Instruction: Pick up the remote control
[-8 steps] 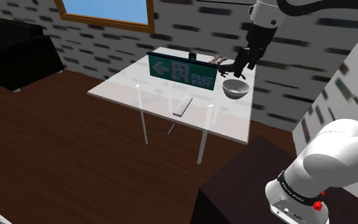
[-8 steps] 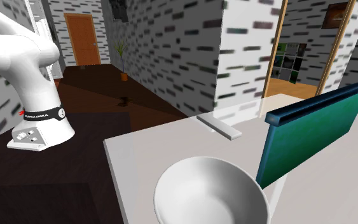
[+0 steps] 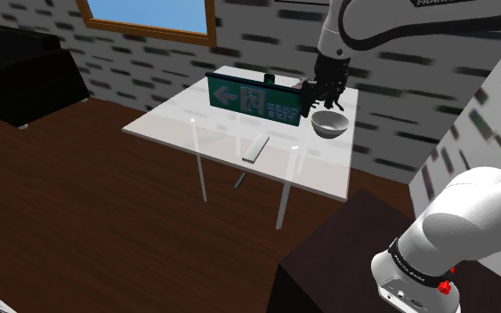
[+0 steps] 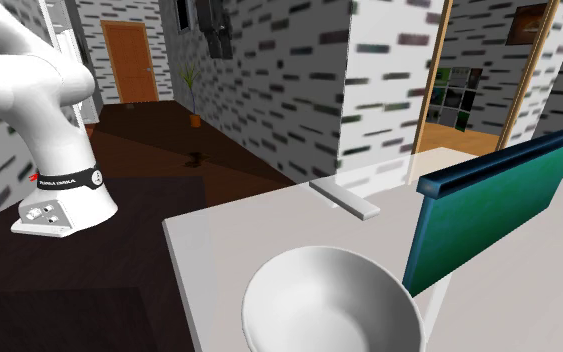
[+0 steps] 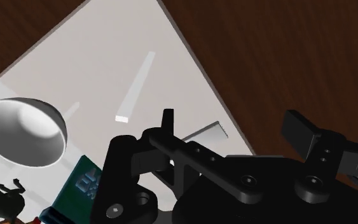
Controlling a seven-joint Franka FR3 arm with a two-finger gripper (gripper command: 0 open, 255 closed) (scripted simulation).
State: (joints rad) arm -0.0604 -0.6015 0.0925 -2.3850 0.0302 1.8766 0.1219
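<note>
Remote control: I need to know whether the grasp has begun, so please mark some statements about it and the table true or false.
1. The remote lies flat on the table. True.
2. The gripper is shut on the remote. False: it is open and hangs above the table near the bowl, apart from the remote.
3. The bowl stands beside the green sign. True.
4. The remote lies in the bowl. False: it lies on the tabletop, apart from the bowl.
5. The sign lies flat. False: it stands upright.
</note>
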